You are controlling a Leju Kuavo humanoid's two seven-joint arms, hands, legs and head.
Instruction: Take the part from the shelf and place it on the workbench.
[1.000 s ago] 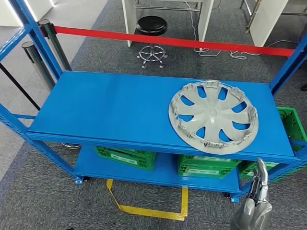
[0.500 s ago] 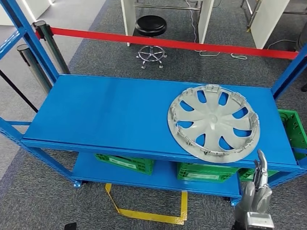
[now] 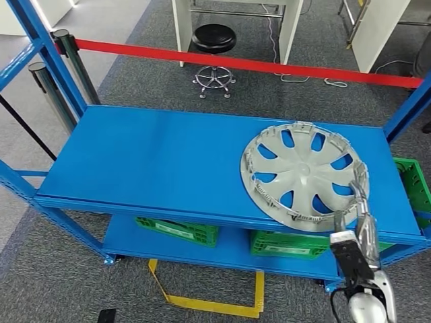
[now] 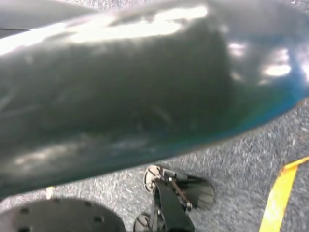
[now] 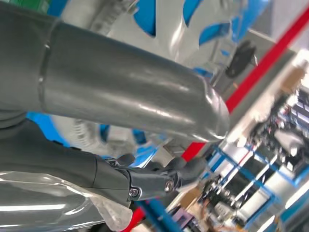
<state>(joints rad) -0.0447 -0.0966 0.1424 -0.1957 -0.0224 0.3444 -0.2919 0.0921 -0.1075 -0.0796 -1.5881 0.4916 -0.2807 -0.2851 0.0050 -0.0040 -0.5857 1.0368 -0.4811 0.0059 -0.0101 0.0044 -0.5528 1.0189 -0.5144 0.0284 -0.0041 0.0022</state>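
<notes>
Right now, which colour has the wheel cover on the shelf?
The wheel cover is light grey; the head view shows it best.

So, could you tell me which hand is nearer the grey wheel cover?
The right hand, at the wheel cover's near-right rim. The left arm hangs low over the floor.

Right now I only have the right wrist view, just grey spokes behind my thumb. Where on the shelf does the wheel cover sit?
Observer: The wheel cover lies flat at the right end of the top shelf, with its near rim at the front edge.
Operator: And my right hand?
Observer: The right hand is in front of the shelf, fingers pointing up at the cover's near right rim. I see no grip on it.
Operator: Anything underneath?
Observer: Green crates sit on the lower shelf.
</notes>
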